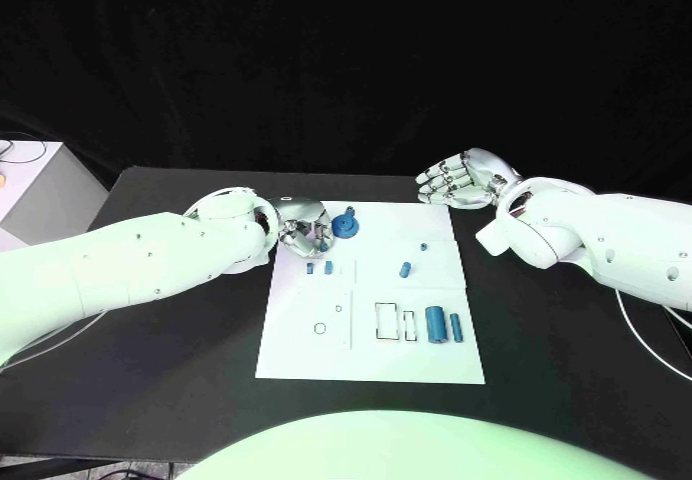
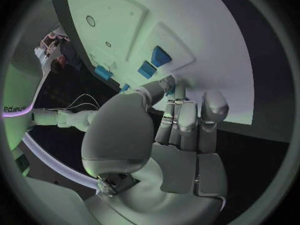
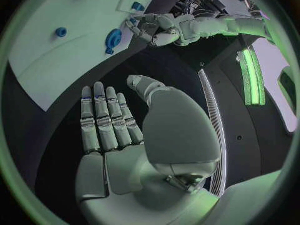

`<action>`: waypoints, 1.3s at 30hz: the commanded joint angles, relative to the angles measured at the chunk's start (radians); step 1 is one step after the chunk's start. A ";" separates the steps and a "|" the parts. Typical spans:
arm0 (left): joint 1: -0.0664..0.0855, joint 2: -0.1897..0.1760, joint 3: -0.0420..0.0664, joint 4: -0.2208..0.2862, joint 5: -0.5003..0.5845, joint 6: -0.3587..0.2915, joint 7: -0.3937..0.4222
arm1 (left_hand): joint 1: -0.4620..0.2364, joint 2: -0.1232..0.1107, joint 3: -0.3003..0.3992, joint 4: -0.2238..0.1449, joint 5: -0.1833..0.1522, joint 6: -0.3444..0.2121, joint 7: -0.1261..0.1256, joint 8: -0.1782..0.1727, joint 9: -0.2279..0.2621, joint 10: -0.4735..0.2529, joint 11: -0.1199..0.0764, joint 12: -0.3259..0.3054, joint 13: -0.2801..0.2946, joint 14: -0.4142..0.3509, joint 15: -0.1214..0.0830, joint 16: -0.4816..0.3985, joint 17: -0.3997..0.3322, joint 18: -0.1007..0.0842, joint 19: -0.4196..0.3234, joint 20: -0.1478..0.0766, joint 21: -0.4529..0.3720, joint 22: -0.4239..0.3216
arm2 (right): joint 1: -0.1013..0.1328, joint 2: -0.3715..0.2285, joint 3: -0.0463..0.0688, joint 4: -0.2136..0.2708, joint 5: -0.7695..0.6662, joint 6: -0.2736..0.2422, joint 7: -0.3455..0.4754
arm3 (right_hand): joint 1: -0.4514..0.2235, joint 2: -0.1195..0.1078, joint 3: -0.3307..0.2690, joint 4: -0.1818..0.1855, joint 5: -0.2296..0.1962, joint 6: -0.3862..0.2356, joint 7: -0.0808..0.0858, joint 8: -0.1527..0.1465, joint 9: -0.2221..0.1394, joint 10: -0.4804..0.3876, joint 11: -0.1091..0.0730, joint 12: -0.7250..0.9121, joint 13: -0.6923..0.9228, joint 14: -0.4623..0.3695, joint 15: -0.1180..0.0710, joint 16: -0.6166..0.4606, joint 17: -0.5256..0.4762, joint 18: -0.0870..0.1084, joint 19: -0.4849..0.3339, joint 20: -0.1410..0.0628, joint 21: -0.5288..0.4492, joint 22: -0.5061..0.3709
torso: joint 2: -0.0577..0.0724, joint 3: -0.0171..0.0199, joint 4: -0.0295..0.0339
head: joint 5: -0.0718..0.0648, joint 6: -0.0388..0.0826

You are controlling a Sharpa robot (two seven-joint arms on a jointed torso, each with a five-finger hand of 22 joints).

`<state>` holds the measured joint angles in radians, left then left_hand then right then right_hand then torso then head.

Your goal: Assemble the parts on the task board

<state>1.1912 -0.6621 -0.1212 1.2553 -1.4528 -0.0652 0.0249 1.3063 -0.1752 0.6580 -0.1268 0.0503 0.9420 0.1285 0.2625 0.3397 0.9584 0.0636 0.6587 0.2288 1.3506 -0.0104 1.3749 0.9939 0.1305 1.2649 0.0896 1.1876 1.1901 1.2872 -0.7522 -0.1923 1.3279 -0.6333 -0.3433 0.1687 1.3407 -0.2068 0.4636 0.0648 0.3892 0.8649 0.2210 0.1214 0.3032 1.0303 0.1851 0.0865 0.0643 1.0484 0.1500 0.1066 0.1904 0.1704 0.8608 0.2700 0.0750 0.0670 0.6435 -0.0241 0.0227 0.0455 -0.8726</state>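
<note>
Task board (image 1: pixel 368 345) flat white plate, blue cylindrical parts (image 1: pixel 444 326) | left hand (image 1: pixel 304 234) fingers curled around a small blue part | right hand (image 1: pixel 462 180) fingers apart

The task board (image 1: pixel 368 340) lies in the middle of the table (image 1: pixel 173 340), with the left hand (image 1: pixel 306 233) over its far left corner and the right hand (image 1: pixel 464 178) above the table just beyond its far right corner. A part with a round base (image 1: pixel 346 225) stands at the board's far edge just right of the left hand, and two small parts (image 1: pixel 320 268) lie just near of that hand. Another small part (image 1: pixel 407 268) lies toward the board's middle, with a tiny one (image 1: pixel 424 245) beyond it, and two long parts (image 1: pixel 443 326) lie side by side near the right edge, right of the slots (image 1: pixel 387 320).
</note>
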 commanded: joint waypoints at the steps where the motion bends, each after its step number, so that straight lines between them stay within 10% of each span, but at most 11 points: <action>1: 0.000 0.000 0.000 0.003 -0.004 0.011 0.000 | 0.000 -0.012 -0.002 0.004 0.005 -0.014 -0.002 -0.009 -0.004 -0.013 -0.001 0.012 0.005 0.003 0.006 0.006 0.003 -0.017 -0.001 0.007 0.000 0.002 | 0.000 0.000 0.000 0.000 -0.008 0.011 0.008 | -0.011 -0.003 0.006 0.001 0.000 0.004 0.027 -0.004 -0.002 0.002 0.005 -0.003 -0.001 -0.002 0.003 -0.002 -0.002 0.014 0.002 0.004 -0.006 -0.001 | 0.000 0.0001 0.0003 | 0.001 0.000; 24: -0.001 -0.018 0.004 -0.030 0.000 -0.006 -0.015 | 0.000 -0.026 0.004 0.007 0.005 -0.101 -0.014 -0.051 -0.032 -0.050 -0.003 0.080 0.040 0.004 0.004 0.010 0.002 -0.017 0.001 0.004 -0.003 0.002 | -0.002 -0.002 0.000 -0.013 -0.093 0.014 -0.009 | 0.013 -0.002 0.013 -0.038 -0.068 0.003 0.016 -0.012 -0.002 -0.038 0.002 -0.015 -0.001 0.028 -0.006 0.016 0.006 0.016 0.024 -0.002 0.001 0.003 | -0.001 0.0000 -0.0012 | 0.000 0.000; 30: -0.001 -0.048 0.019 -0.034 0.053 -0.025 0.002 | 0.006 -0.021 0.010 0.006 0.006 -0.101 -0.010 -0.049 -0.033 -0.051 -0.005 0.085 0.041 -0.004 0.003 0.004 -0.015 -0.012 -0.012 0.003 -0.019 -0.014 | -0.003 -0.006 0.000 -0.022 -0.273 0.034 -0.029 | 0.052 0.018 0.014 -0.098 -0.104 0.100 -0.032 0.029 0.015 0.094 -0.062 0.025 0.001 0.293 -0.107 0.168 0.118 0.012 0.274 -0.119 0.161 0.077 | -0.001 -0.0003 -0.0009 | -0.003 0.000; 37: -0.001 -0.103 0.051 -0.029 0.323 -0.059 0.055 | 0.019 -0.011 0.038 0.002 0.006 -0.063 0.019 -0.018 -0.030 -0.068 0.008 0.090 0.036 -0.060 0.012 -0.038 -0.114 0.006 -0.073 0.006 -0.090 -0.078 | -0.006 -0.012 0.000 -0.019 -0.510 0.043 -0.067 | 0.062 0.050 -0.034 -0.147 -0.105 0.176 -0.064 0.028 0.003 0.200 -0.096 0.001 0.003 0.462 -0.159 0.379 0.275 0.000 0.339 -0.203 0.434 0.270 | -0.003 0.0011 -0.0009 | -0.017 0.000; 39: -0.001 -0.127 0.057 -0.017 0.480 -0.071 0.091 | 0.017 -0.010 0.046 0.002 0.006 -0.055 0.031 -0.004 -0.030 -0.090 0.022 0.078 0.024 -0.149 0.023 -0.114 -0.264 0.032 -0.165 0.014 -0.199 -0.173 | -0.010 -0.013 0.000 -0.014 -0.595 0.043 -0.089 | 0.043 0.049 -0.002 -0.160 -0.105 0.192 -0.065 0.012 -0.007 0.220 -0.099 -0.022 0.004 0.422 -0.161 0.535 0.378 -0.001 0.276 -0.207 0.566 0.385 | -0.003 0.0007 -0.0009 | -0.032 0.000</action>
<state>1.1903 -0.7871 -0.0652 1.2313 -1.2287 -0.0978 0.0458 1.3200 -0.1880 0.6982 -0.1253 0.0503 0.8869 0.1557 0.2581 0.3091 0.8712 0.0862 0.7372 0.2523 1.2029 0.0121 1.2619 0.7323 0.1573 1.1015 0.1037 0.9911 1.0187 1.2795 -0.7652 -0.1919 1.3101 -1.0260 -0.3248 0.1203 1.3944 -0.1577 0.4558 -0.0940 0.2848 1.0511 0.1568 0.1351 0.2972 1.2441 0.0868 0.0668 0.0671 1.4664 -0.0040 0.6215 0.5554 0.1702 1.1446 0.0626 0.6230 0.4372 0.6413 -0.0236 0.0216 0.0268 -0.8726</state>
